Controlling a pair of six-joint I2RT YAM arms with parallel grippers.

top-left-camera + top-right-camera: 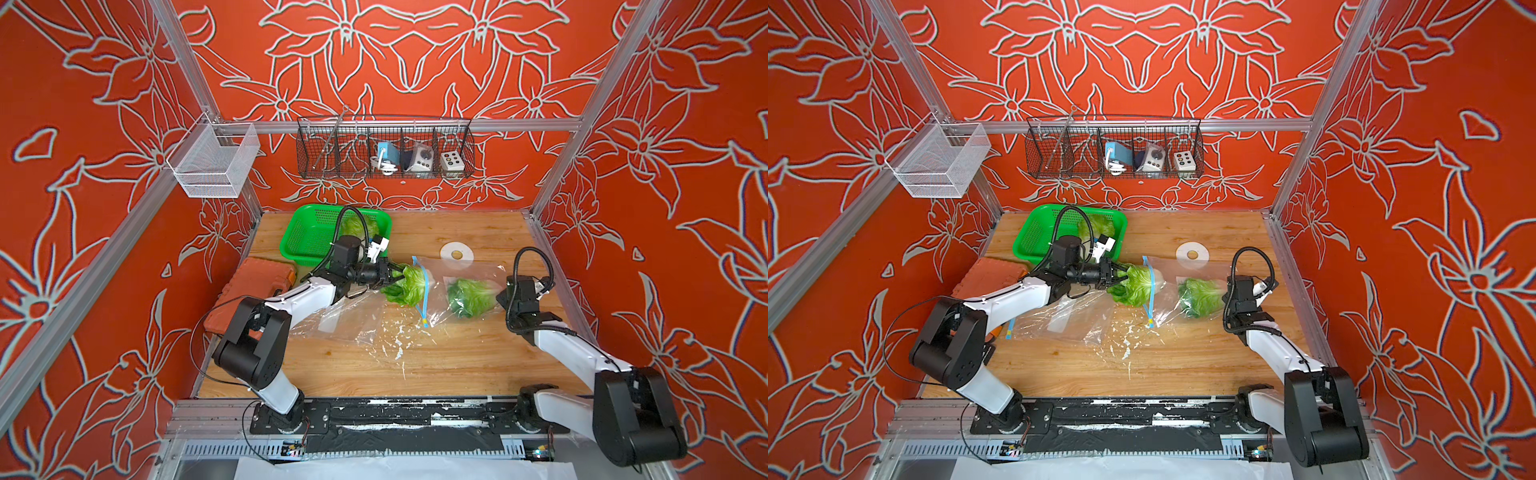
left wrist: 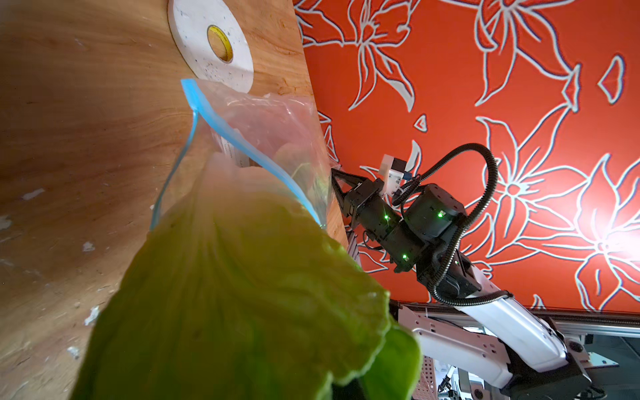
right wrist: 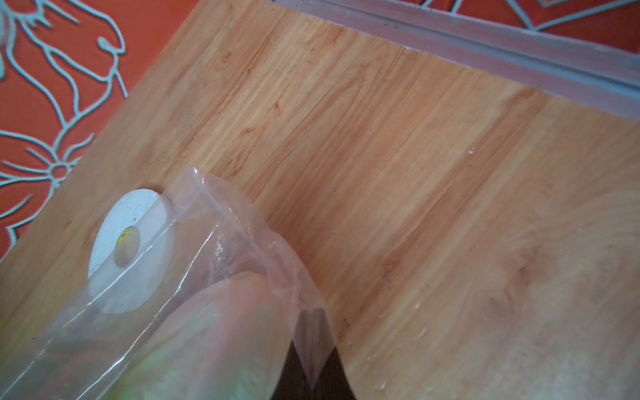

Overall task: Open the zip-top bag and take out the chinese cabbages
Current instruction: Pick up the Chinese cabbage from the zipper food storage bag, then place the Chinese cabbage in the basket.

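Showing, in both top views, the left end effector (image 1: 394, 275) (image 1: 1113, 277) clamped on the leafy end of the first cabbage (image 1: 409, 289) (image 1: 1138, 287). This head lies across the blue zip strip (image 1: 424, 293) (image 1: 1148, 307) of the zip-top bag (image 1: 440, 266) (image 1: 1167, 270), leaves outside and white base inside. The bag lies on the worktop (image 1: 457, 357) (image 1: 1183, 357) near its right edge, mouth toward the left edge. The second cabbage (image 1: 471, 303) (image 1: 1200, 297) is wholly inside it. The right end effector (image 1: 500, 297) (image 1: 1225, 297) meets the bag's closed end. The third cabbage (image 1: 357, 226) (image 1: 1100, 226) lies in the green basket (image 1: 307, 237) (image 1: 1034, 237) at the far left corner. A tape roll (image 1: 456, 254) (image 1: 1192, 254) lies flat just beyond the bag, toward the far edge. An empty bag (image 1: 332, 316) (image 1: 1067, 318) lies under the left arm, and an orange case (image 1: 253, 286) sits at the left edge.

Left wrist view: the first cabbage (image 2: 242, 294) fills the foreground, blurred, its base passing between the parted zip strip (image 2: 242, 145) into the bag (image 2: 270, 121). The tape roll (image 2: 211, 41) and the right end effector (image 2: 334, 180) lie beyond.

Right wrist view: the right end effector (image 3: 313, 346) is closed on a fold of the bag (image 3: 221, 235). The second cabbage (image 3: 214, 329) shows through the film, blurred. The tape roll (image 3: 128, 249) lies partly behind the bag.
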